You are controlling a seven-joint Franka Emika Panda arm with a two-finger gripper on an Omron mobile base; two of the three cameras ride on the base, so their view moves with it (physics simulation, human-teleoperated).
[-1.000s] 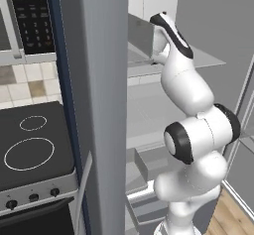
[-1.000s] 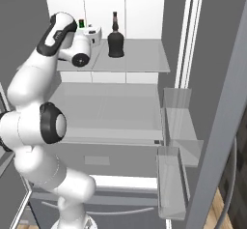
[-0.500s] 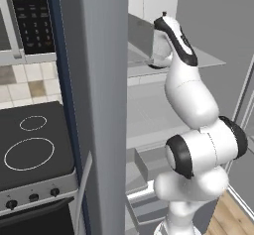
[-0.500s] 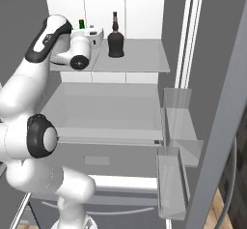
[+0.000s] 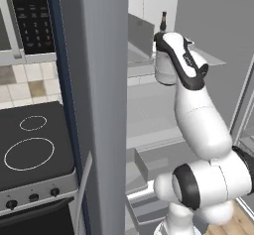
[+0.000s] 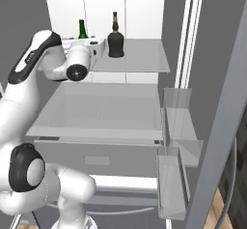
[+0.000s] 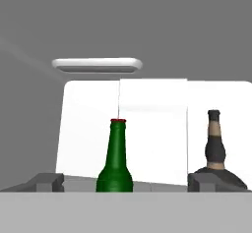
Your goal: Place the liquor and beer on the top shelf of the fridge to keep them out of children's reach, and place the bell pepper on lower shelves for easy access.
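Gaping wide, hand (image 7: 125,180) empty, beer (image 7: 114,160) between fingertips (image 7: 47,181), untouched

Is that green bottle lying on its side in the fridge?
No, the beer stands upright on the top shelf, red cap up, beside the liquor, as the hand view shows.

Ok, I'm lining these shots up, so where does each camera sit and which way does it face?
Left base view: behind-left, facing the fridge edge and stove; arm at lower right.
Right base view: behind-right, facing the top shelf; arm at left.
Hand view: on the hand, facing the beer between the open gripper tips.
Shared: the liquor shows in all three.
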